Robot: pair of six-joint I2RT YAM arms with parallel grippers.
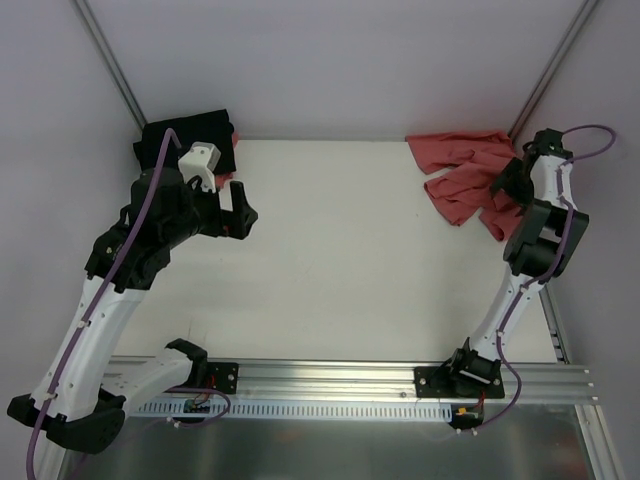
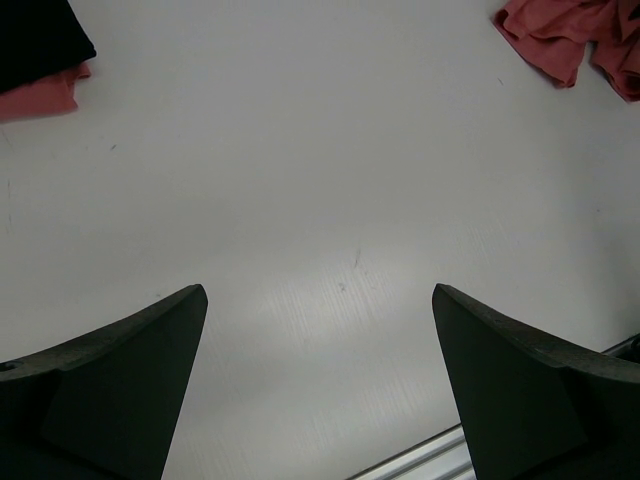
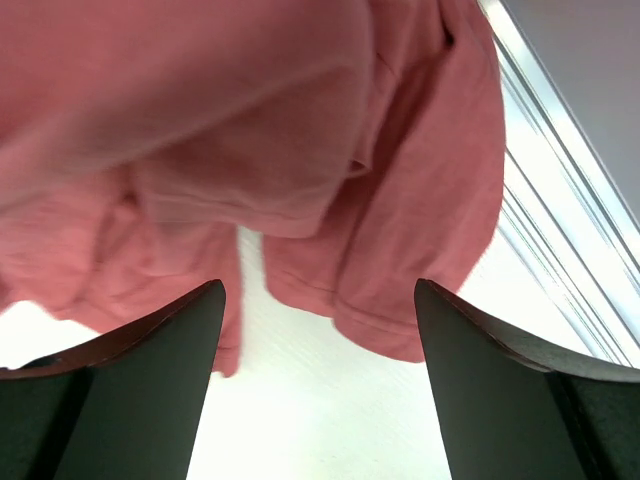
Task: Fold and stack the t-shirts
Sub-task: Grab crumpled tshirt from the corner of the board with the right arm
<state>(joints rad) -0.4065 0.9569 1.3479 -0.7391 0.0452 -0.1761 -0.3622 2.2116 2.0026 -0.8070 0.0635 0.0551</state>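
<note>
T-shirts lie on the white table [image 1: 340, 260]: the crumpled coral-red t-shirt [image 1: 455, 170] at upper right, the black t-shirt [image 1: 205, 128] at upper left. Jaws spread, the right gripper [image 3: 318, 295] hangs over coral cloth; the left gripper [image 2: 320, 300] is likewise spread, above bare tabletop.

You're in a robot lab cell: plain white table [image 1: 340, 260], bare grey walls [image 1: 330, 60], aluminium rail [image 1: 340, 372] along the near edge.

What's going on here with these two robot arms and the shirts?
The right gripper hangs open just above the crumpled coral-red t-shirt at the table's far right corner, not gripping it. The left gripper is open over bare table. The black t-shirt lies at the far left corner.
</note>
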